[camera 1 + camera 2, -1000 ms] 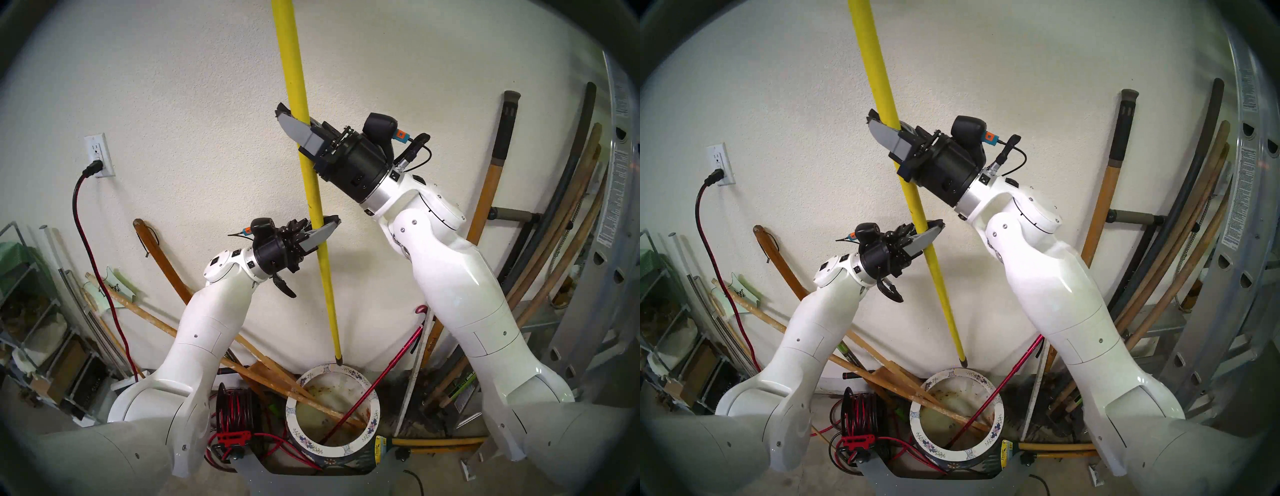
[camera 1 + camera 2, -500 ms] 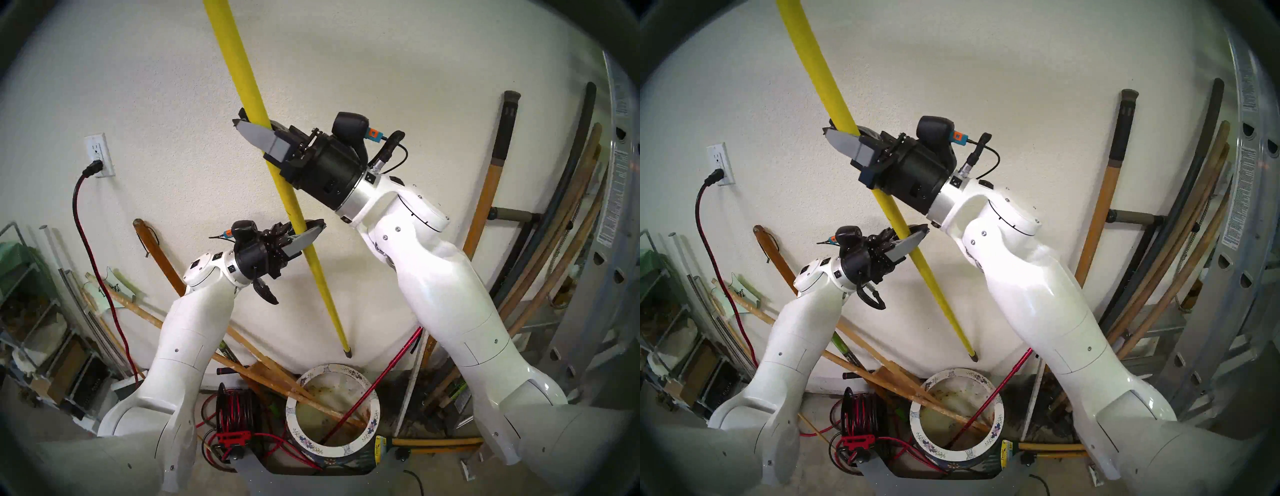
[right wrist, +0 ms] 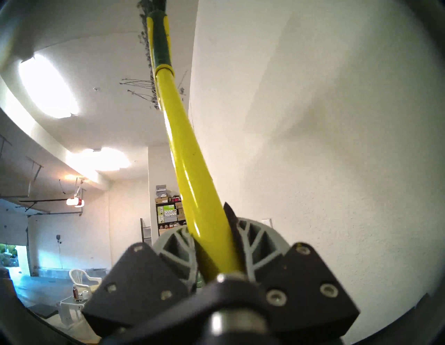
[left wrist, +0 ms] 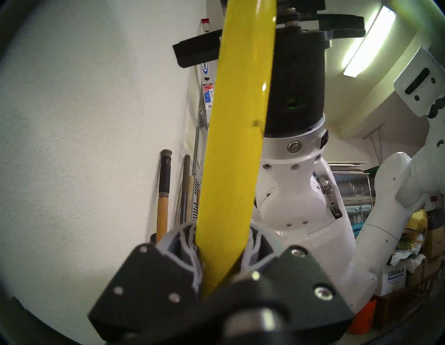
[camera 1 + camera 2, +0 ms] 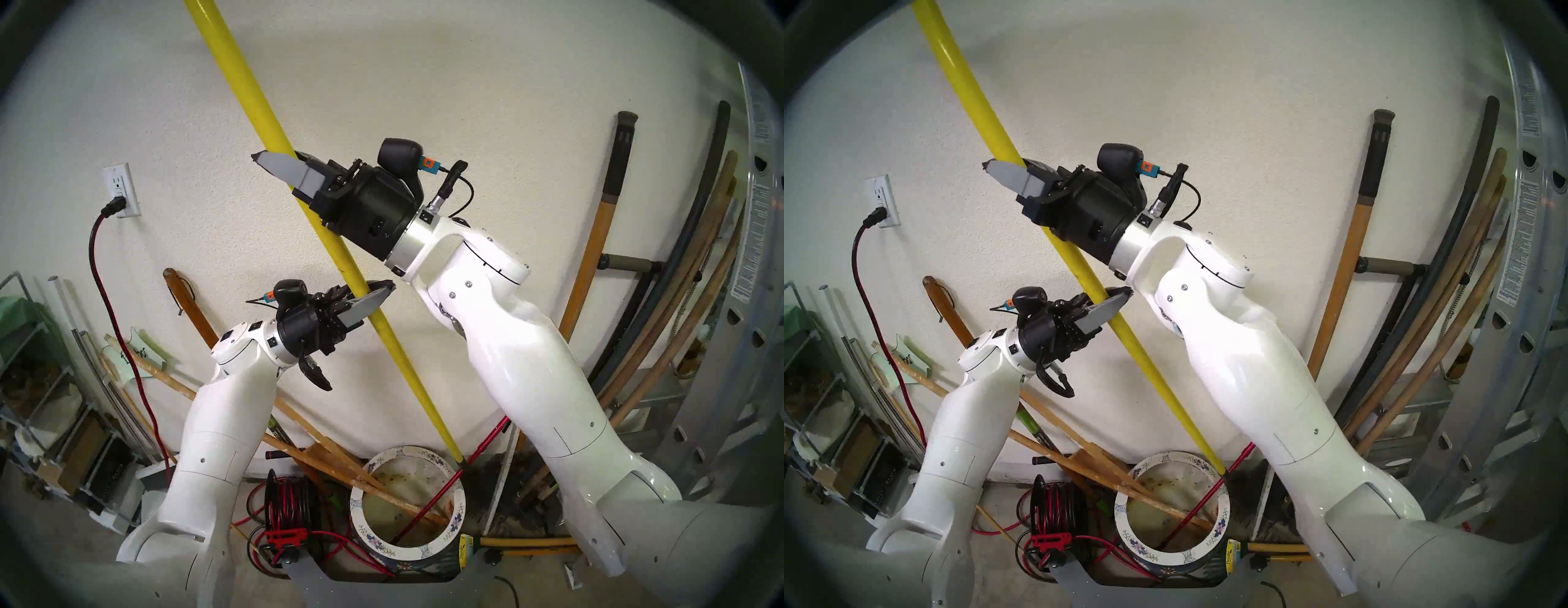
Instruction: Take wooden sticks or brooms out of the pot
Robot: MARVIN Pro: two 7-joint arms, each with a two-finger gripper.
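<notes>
The yellow broom [image 5: 384, 335] is already lifted clear of the pot [image 5: 406, 562]: it slants up to the left, its dark lower tip hanging just past the pot's far right rim. Two tan wooden poles [image 5: 339, 467] and a thin red stick [image 5: 441, 492] still lie across the pot's mouth, so most of the emptying is left. The right gripper [image 5: 282, 157] pinches the broom's pole high up; the left gripper [image 5: 373, 293] is pressed onto it lower down, the pole wedged between its fingers in the left wrist view
</notes>
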